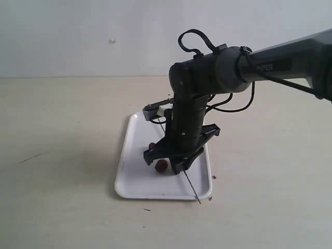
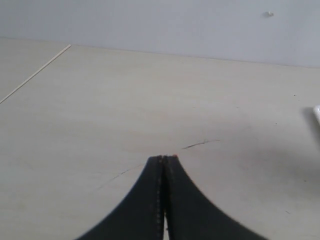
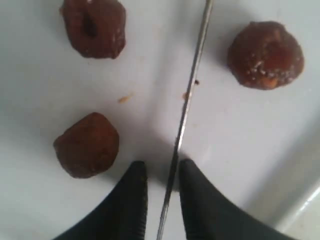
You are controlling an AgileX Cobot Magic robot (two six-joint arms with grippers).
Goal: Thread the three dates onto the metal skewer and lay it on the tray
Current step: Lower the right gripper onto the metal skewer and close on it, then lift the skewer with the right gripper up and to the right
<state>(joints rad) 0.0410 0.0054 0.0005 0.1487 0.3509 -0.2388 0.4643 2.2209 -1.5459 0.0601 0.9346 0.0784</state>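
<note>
The white tray (image 1: 136, 181) lies mid-table, and my right gripper (image 1: 174, 162) reaches down into it from the right. In the right wrist view the three dates (image 3: 92, 25) (image 3: 265, 54) (image 3: 87, 145) lie loose on the tray floor (image 3: 40, 90). The thin metal skewer (image 3: 190, 85) lies among them and runs between the fingers of my right gripper (image 3: 161, 167), which is open with a gap on each side of the rod. The skewer's tip (image 1: 194, 193) sticks out over the tray's front rim. My left gripper (image 2: 165, 158) is shut on nothing above bare table.
Small brown crumbs (image 3: 125, 99) dot the tray, and others (image 1: 215, 177) lie on the table beside it. A dark scratch (image 1: 32, 156) marks the pale tabletop at the left. The tray's edge (image 2: 317, 114) just shows in the left wrist view.
</note>
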